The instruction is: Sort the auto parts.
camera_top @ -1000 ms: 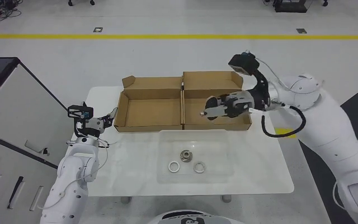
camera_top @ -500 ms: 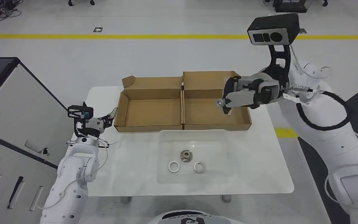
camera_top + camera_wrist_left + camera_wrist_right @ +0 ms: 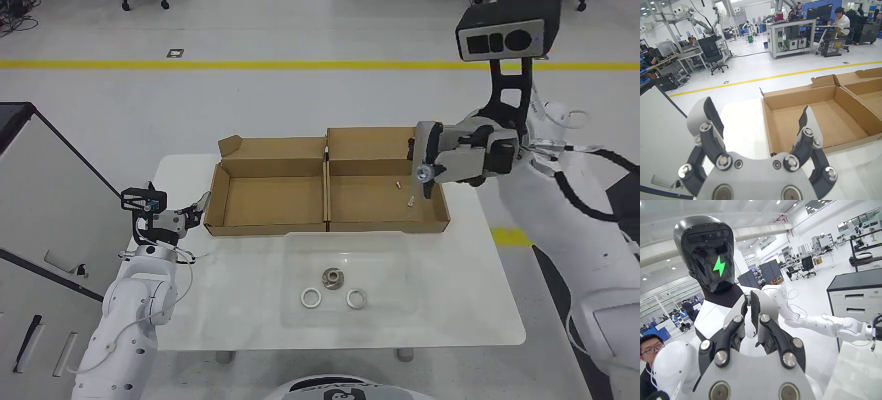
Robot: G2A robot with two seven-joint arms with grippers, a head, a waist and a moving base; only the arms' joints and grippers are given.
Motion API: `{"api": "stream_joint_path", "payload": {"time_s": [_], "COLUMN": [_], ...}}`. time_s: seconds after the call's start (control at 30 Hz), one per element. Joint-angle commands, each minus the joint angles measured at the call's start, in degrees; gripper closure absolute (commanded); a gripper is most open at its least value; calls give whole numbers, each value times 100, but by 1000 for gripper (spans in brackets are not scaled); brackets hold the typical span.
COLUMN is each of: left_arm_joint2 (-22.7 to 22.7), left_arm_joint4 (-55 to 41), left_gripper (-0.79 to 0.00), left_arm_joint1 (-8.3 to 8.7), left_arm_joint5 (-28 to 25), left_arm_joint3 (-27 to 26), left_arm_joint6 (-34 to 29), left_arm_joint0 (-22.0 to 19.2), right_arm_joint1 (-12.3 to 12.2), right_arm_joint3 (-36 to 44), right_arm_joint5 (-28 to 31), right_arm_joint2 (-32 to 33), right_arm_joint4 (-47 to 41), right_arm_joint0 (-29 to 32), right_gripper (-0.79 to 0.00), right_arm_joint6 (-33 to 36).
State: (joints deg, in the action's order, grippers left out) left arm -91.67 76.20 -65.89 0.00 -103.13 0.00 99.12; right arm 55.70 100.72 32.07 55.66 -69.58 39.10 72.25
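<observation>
R gripper [image 3: 426,172] is hanging over the right carton [image 3: 360,205], by its outer side wall. Fingers are pinching nearly closed on a small bolt [image 3: 748,298]. Two small parts [image 3: 411,203] are lying on that carton's floor. Left carton [image 3: 265,200] is butting against it. L gripper [image 3: 756,108] is sitting well apart from the right carton, beyond the left carton, jaws spread wide, holding nothing. Clear tray [image 3: 385,270] is sitting just in front of the right carton, w/ a gear-like part [image 3: 330,275] and two white rings [image 3: 312,297].
</observation>
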Motion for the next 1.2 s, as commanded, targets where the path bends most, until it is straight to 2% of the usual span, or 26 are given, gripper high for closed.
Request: {"api": "stream_joint_path", "payload": {"time_s": [0.0,0.2,0.27,0.43,0.6,0.93,1.1,1.17], "left_arm_joint2": [0,0,0,0,0,0,0,0], "left_arm_joint4": [0,0,0,0,0,0,0,0], "left_gripper": [-785,-785,-785,-785,-785,-785,-785,-785], "left_arm_joint1": [0,0,0,0,0,0,0,0], "left_arm_joint5": [0,0,0,0,0,0,0,0], "left_arm_joint3": [0,0,0,0,0,0,0,0], "left_arm_joint6": [0,0,0,0,0,0,0,0], "left_arm_joint0": [0,0,0,0,0,0,0,0], "right_arm_joint1": [0,101,175,362,469,507,536,570], "right_arm_joint3": [0,284,310,246,1,-160,-75,-12], "right_arm_joint5": [0,-1,96,103,112,-357,-429,-375], "right_arm_joint2": [0,31,-26,-107,-85,202,330,357], "right_arm_joint4": [0,-459,-864,-1170,-843,406,400,127], "right_arm_joint0": [0,187,210,167,135,121,258,329], "right_gripper": [0,0,0,0,0,0,0,0], "right_arm_joint6": [0,-168,-123,-107,-120,-232,-288,-314]}}
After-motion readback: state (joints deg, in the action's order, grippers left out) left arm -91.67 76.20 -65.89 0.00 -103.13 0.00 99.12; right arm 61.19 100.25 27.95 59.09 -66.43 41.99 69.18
